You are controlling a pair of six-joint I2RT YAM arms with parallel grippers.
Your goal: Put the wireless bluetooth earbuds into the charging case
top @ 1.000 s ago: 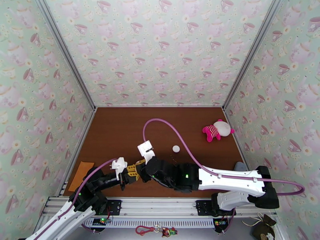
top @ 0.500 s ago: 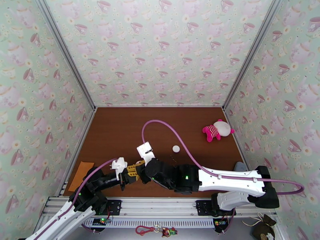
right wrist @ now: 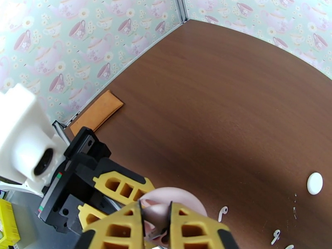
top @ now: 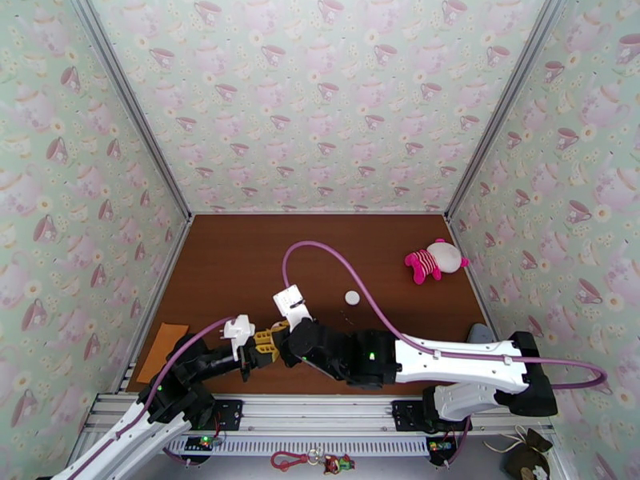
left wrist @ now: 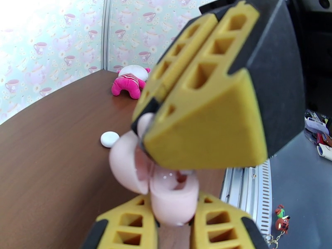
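Three earbuds (right wrist: 223,211), one pink case (left wrist: 172,196), one white case (right wrist: 314,183), one plush toy (top: 434,261), one mat (right wrist: 97,111).

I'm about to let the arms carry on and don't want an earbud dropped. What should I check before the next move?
1. Pink case secured: ok, the left gripper is shut on it.
2. Case open: ok, the lid is swung aside and the inside shows.
3. Right gripper at the case mouth: ok, its tips are over the opening, jaws shut.
4. Earbud between the right gripper's tips: cannot tell, the tips hide it.
5. All earbuds in the case: not ok, loose earbuds lie on the table.
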